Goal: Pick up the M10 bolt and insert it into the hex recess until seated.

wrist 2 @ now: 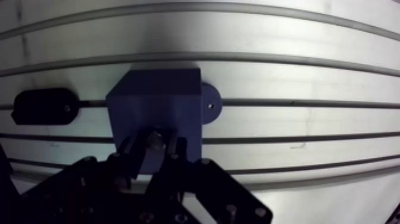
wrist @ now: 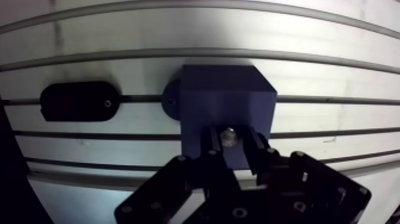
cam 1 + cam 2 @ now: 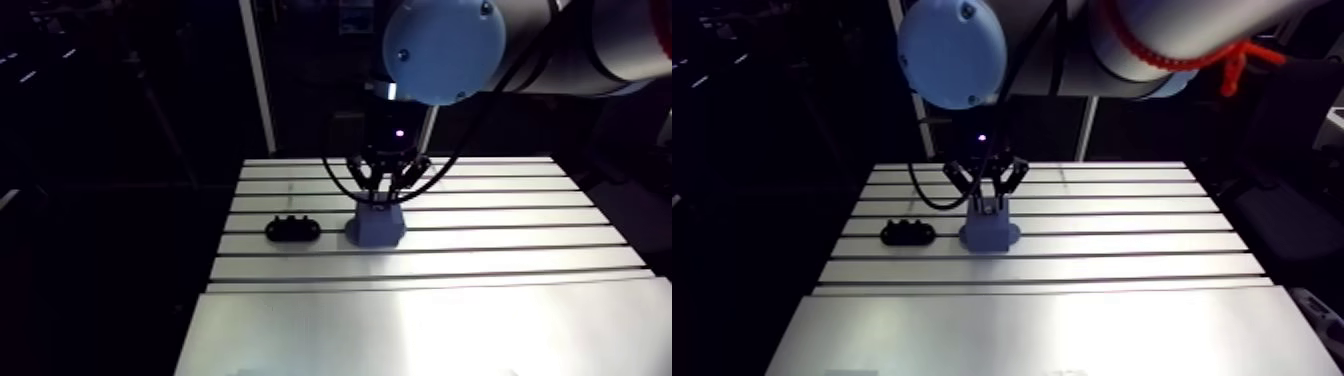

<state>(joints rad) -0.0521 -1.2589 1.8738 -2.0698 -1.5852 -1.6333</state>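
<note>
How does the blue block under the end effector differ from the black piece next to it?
The blue block is boxy and tall; the black piece is a low, rounded oval. The end effector, shut on the bolt, hangs over the blue block, while the black piece lies apart, untouched. Both sit on the table along the same slot.

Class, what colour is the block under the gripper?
The block is dark blue, clearest in the wrist view.

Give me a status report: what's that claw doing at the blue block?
Gripper shut on bolt. Bolt at blue block, seating not visible. Black holder beside block, apart, not in the way.
</note>
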